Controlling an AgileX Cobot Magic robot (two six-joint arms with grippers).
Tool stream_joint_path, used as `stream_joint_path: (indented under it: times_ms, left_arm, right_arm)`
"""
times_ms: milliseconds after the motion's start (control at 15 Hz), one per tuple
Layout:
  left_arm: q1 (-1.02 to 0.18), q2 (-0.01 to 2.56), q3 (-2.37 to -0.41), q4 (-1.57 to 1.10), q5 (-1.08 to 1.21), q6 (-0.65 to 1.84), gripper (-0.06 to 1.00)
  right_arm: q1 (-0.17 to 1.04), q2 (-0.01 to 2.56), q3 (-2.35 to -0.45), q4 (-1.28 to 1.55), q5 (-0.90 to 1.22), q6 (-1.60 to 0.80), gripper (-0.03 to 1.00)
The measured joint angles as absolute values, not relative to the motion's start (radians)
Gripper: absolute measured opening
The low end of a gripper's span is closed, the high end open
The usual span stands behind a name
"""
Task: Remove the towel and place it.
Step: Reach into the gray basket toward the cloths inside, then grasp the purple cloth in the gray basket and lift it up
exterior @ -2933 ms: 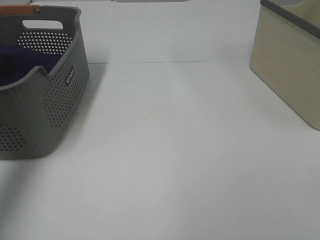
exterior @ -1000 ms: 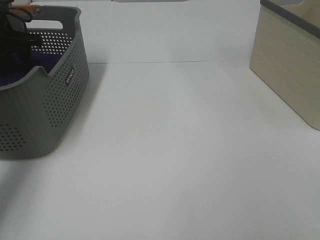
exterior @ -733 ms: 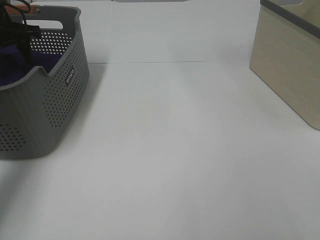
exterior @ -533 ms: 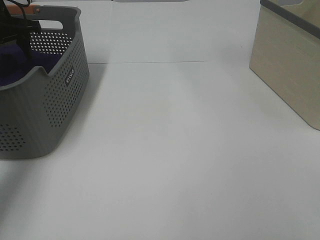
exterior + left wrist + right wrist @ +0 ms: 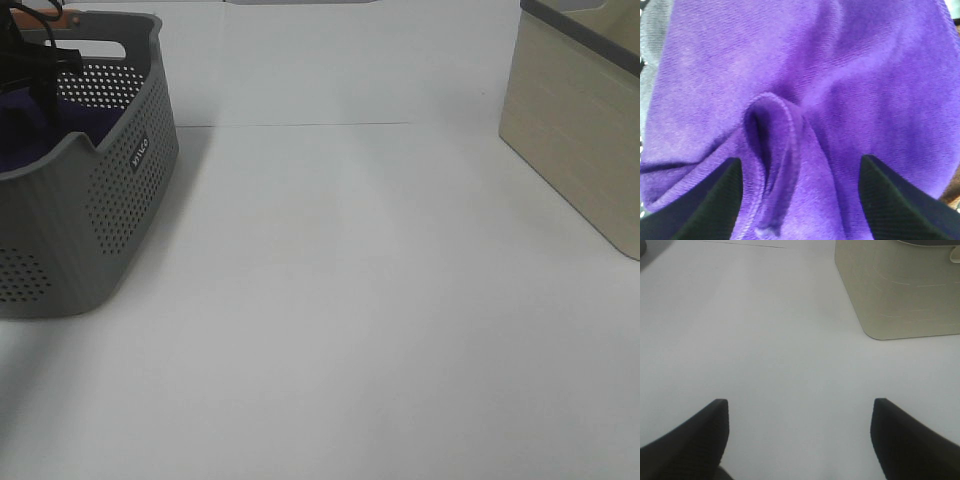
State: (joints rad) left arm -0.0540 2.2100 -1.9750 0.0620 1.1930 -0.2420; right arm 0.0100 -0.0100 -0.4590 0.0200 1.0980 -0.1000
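Observation:
The deep purple towel (image 5: 805,85) lies inside the grey basket (image 5: 120,210) at the far left of the table, where a strip of it (image 5: 80,118) shows over the rim. In the left wrist view it fills the frame, with a raised fold between my fingers. My left gripper (image 5: 800,200) is open, low over the towel, one finger on each side of the fold. The left arm (image 5: 25,55) reaches into the basket from the back left. My right gripper (image 5: 800,440) is open and empty above the white table.
A beige bin (image 5: 580,130) with a dark rim stands at the back right; it also shows in the right wrist view (image 5: 895,290). The white table (image 5: 350,300) spreads between basket and bin. An orange handle (image 5: 62,17) sits at the basket's back edge.
The left arm has come into view and reached down into the basket over the towel. Nothing else has moved.

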Motion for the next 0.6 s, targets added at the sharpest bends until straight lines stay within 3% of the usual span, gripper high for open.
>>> stream_joint_path:
  times_ms: [600]
  left_arm:
    - [-0.055,2.210,-1.975,0.098,1.163,-0.242,0.60]
  right_arm:
    - [0.010,-0.010,-0.459,0.020,1.098,-0.099,0.70]
